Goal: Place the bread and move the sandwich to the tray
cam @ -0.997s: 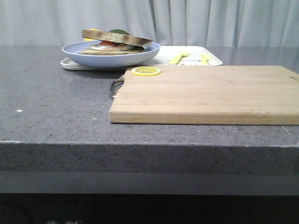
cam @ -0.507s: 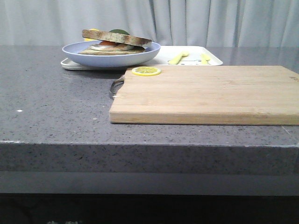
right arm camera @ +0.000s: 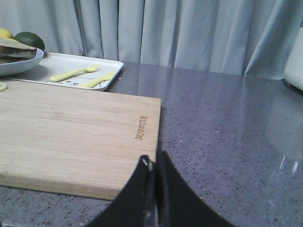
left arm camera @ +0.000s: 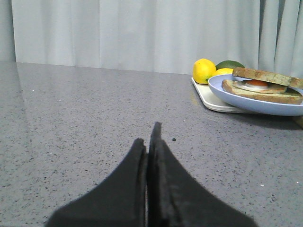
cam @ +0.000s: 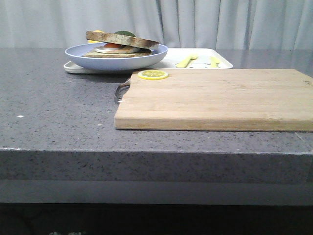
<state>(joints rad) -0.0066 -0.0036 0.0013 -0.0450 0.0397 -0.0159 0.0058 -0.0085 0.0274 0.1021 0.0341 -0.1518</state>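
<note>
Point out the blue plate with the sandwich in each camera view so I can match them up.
Front view: the plate is far left on the counter, on the left end of the white tray.
Left wrist view: the plate is on the tray's end, by the lemon.
Right wrist view: only the plate's edge shows.
Shared landmark: the white tray under it.

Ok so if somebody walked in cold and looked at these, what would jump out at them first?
Probably the big wooden cutting board filling the near right of the counter, bare except for a lemon slice at its far-left corner. Next, behind it on the left, the sandwich on its pale-blue plate, resting on the white tray alongside yellow cutlery.
</note>
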